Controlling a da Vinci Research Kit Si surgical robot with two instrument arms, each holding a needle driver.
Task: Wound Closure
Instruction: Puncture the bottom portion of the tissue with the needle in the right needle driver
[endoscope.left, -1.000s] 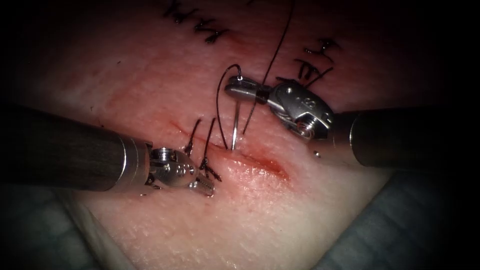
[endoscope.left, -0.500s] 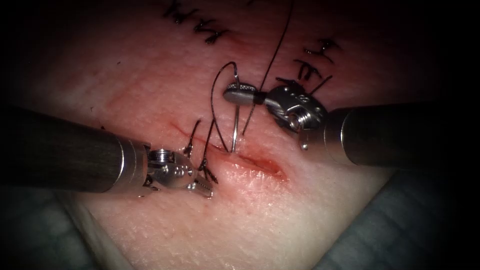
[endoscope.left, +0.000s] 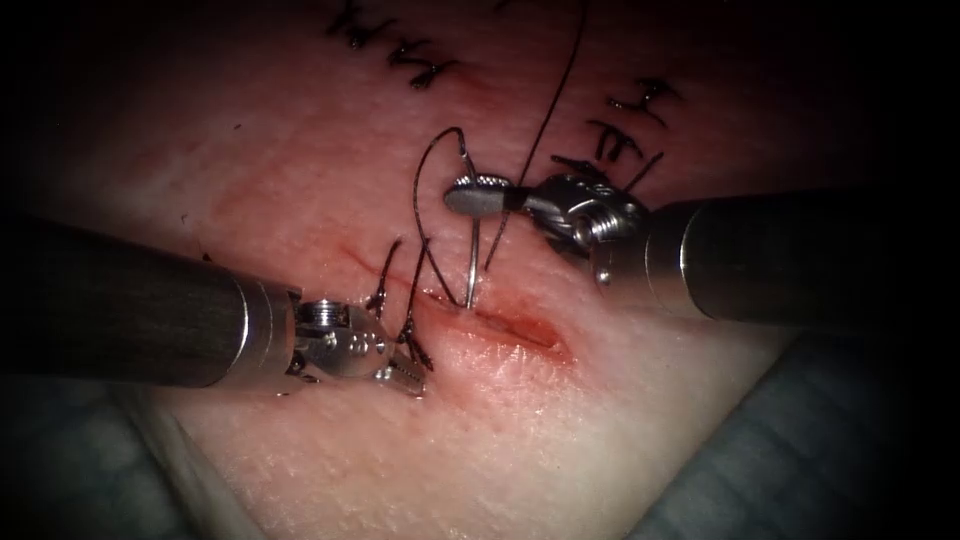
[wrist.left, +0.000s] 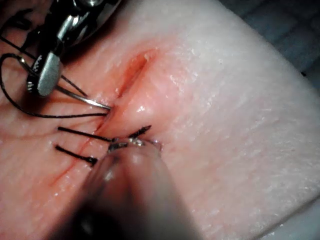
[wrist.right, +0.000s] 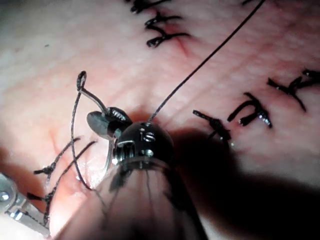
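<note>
My right tool (endoscope.left: 478, 195) is shut on the curved needle (endoscope.left: 472, 250) close to its tail, above the cut (endoscope.left: 520, 328). The needle hangs down from the jaws, and its tip touches the tissue at the right edge of the cut's near-left end. Dark thread (endoscope.left: 555, 90) runs from the tail in a loop and up out of view. My left tool (endoscope.left: 408, 377) lies on the tissue left of the cut, shut and holding nothing, beside two tied stitches (endoscope.left: 400, 290). The left wrist view shows the needle (wrist.left: 92, 101) tip at the cut's lip. The right wrist view shows the jaws (wrist.right: 105, 122) on the needle.
Older rows of dark stitches (endoscope.left: 630, 125) lie on the tissue behind the right tool, and more (endoscope.left: 400, 50) sit farther back. Red fluid wets the open cut. Blue cloth (endoscope.left: 800, 450) lies past the tissue's right edge.
The right tool has shifted left and rolled its wrist, but the needle's tip has stayed at the cut's edge. The thread loop has widened leftward. The left tool has barely moved.
</note>
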